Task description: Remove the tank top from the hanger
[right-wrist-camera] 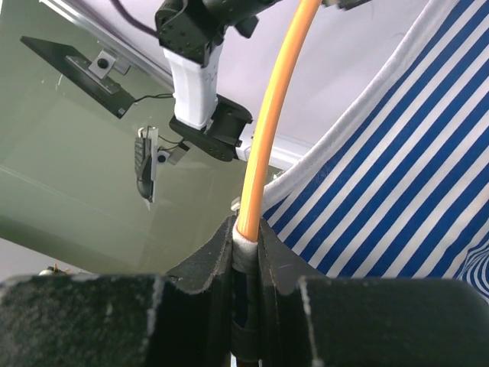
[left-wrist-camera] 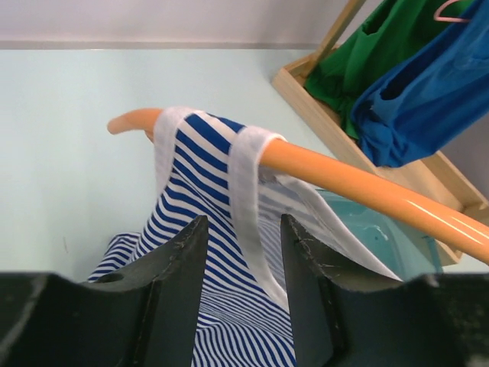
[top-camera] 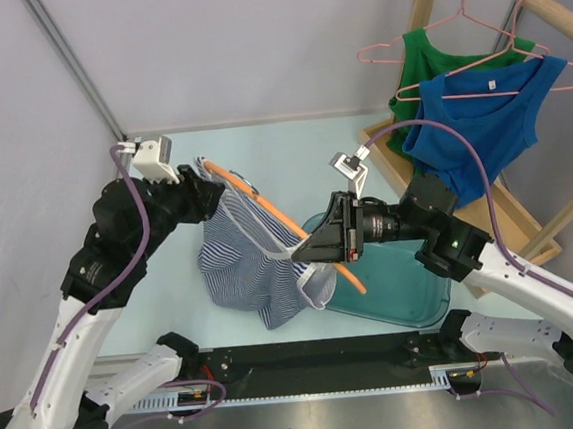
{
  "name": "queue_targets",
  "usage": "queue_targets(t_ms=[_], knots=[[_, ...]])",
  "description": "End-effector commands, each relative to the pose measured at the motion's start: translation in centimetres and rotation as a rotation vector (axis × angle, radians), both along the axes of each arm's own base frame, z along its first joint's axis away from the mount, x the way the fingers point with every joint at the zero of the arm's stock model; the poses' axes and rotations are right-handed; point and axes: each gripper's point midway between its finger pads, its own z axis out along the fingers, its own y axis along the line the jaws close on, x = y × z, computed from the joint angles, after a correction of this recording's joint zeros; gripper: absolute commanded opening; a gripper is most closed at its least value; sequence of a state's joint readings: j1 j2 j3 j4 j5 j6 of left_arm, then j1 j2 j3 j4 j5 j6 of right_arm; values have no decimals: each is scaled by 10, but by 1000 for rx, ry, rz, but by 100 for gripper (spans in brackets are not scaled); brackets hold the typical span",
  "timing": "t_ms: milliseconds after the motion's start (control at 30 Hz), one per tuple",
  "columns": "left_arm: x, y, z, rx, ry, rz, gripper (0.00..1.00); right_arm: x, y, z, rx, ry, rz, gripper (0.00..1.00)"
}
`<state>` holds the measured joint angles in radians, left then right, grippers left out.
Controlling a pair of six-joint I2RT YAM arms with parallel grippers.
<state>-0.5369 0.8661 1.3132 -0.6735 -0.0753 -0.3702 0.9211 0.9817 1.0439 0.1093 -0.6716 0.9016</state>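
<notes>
Hanger (right-wrist-camera: 269,115) pinched in right hand (right-wrist-camera: 246,233); left hand (left-wrist-camera: 243,233) spread astride strap of striped tank top (left-wrist-camera: 200,141).

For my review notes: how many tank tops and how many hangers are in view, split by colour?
Tank tops: 3 (striped top, green top, blue top)
Hangers: 3 (orange hanger, pink hanger in the green top, pink hanger in the blue top)
Total: 6
</notes>
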Motion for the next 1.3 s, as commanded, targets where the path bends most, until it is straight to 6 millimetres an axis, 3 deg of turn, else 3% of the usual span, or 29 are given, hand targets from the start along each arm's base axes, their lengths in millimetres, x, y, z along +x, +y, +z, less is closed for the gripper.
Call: queue_targets(t_ms=[0, 133, 267, 300, 333, 433, 633, 833, 1000, 1133, 1267], knots=[[7, 12, 25, 16, -80, 38, 46, -17, -14, 34, 115, -98, 37, 0], [18, 20, 22, 50, -69, 65, 34, -25, -16, 33, 115, -99, 59, 0], [29, 34, 23, 68, -74, 102, 3, -34, -22, 23, 90, -105, 78, 0], [33, 43, 25, 70, -76, 134, 0, -34, -23, 16, 71, -105, 74, 0], [34, 47, 27, 78, -81, 141, 0, -33, -24, 4, 30, -87, 64, 0], [42, 67, 23, 98, -57, 203, 0, -44, -35, -1, 36, -118, 78, 0], [60, 74, -25, 95, 74, 190, 0, -60, -52, 25, 159, -207, 102, 0], [60, 78, -41, 79, 111, 202, 0, -55, -42, 48, 249, -263, 113, 0], [69, 102, -52, 123, 152, 277, 0, -63, -48, 56, 256, -321, 140, 0], [71, 92, -62, 77, 173, 230, 0, -71, -57, 62, 293, -354, 150, 0], [64, 71, -55, 31, 149, 115, 0, -65, -57, 61, 324, -403, 108, 0]])
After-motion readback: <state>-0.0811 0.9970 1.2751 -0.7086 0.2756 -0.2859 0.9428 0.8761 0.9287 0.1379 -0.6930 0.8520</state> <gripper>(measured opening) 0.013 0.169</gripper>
